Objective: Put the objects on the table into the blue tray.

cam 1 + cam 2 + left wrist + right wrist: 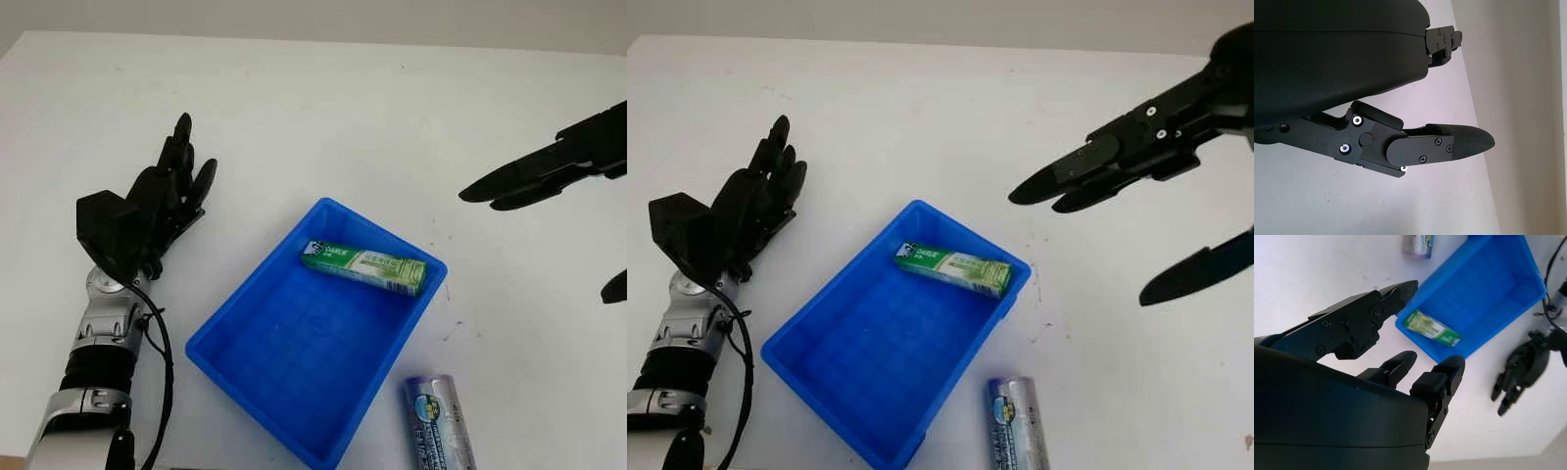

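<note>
The right hand [1136,166] hangs above the white tabletop [323,108], open and holding nothing; its fingers [1058,181] point toward the left hand, with the thumb set apart below them. Below and inward of those fingertips sits the blue tray [230,338], turned at an angle. Inside it, a green rectangular box [364,265] lies flat against the tray's wall nearest the right hand. From the right wrist camera the same box [1432,327] lies just past the fingertips, lower down, not touching them.

Nearer the robot than the right fingers, just beside the tray's near corner and outside it, a silver cylindrical can [438,421] with a blue and yellow label lies on its side on the tabletop, cut off by the picture's edge.

The left hand [157,206] is on the far side of the tray from the right hand, well apart from the tray, open and empty. Whether it touches the tabletop cannot be told. A black cable [162,372] runs along its forearm.
</note>
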Robot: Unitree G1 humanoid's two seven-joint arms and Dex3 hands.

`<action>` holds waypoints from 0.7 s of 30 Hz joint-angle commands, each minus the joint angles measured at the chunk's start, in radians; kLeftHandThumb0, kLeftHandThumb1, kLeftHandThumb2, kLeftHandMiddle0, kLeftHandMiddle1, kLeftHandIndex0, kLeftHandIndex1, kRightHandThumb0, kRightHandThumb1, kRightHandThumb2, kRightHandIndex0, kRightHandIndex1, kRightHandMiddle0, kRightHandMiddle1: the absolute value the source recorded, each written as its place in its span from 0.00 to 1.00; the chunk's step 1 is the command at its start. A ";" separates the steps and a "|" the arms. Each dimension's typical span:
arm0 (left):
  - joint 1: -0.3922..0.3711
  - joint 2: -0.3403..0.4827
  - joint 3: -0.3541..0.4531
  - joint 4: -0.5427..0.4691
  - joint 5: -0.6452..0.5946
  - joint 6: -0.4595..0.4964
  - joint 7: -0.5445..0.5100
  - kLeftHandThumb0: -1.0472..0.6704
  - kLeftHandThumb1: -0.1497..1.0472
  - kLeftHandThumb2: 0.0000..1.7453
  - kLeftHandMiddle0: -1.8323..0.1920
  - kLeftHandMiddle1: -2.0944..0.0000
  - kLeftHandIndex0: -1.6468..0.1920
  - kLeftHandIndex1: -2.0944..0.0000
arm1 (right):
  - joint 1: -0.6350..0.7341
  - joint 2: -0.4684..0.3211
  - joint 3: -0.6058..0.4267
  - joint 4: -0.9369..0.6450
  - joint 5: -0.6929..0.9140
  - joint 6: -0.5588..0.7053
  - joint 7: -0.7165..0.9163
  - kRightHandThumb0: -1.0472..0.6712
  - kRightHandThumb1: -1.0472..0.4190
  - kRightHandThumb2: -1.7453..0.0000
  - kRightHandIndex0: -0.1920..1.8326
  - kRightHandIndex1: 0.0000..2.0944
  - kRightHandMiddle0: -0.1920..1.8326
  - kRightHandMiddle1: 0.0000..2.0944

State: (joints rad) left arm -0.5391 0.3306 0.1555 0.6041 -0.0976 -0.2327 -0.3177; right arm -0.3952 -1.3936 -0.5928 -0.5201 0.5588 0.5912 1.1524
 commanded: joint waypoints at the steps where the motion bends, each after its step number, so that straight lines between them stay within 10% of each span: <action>1: -0.018 0.014 0.005 0.007 -0.004 -0.014 -0.006 0.21 1.00 0.26 1.00 1.00 0.99 0.97 | 0.007 -0.063 0.015 -0.052 0.013 0.039 0.011 0.51 0.18 0.96 0.44 0.03 0.42 0.03; 21: -0.036 0.029 0.002 -0.001 -0.008 0.007 -0.021 0.20 1.00 0.25 1.00 0.98 0.97 0.97 | -0.124 -0.216 0.222 -0.363 0.341 0.014 -0.098 0.59 0.08 0.97 0.49 0.06 0.48 0.06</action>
State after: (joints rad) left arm -0.5513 0.3522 0.1549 0.6045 -0.0996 -0.2290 -0.3320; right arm -0.4986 -1.6066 -0.3724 -0.8684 0.8910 0.6220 1.0658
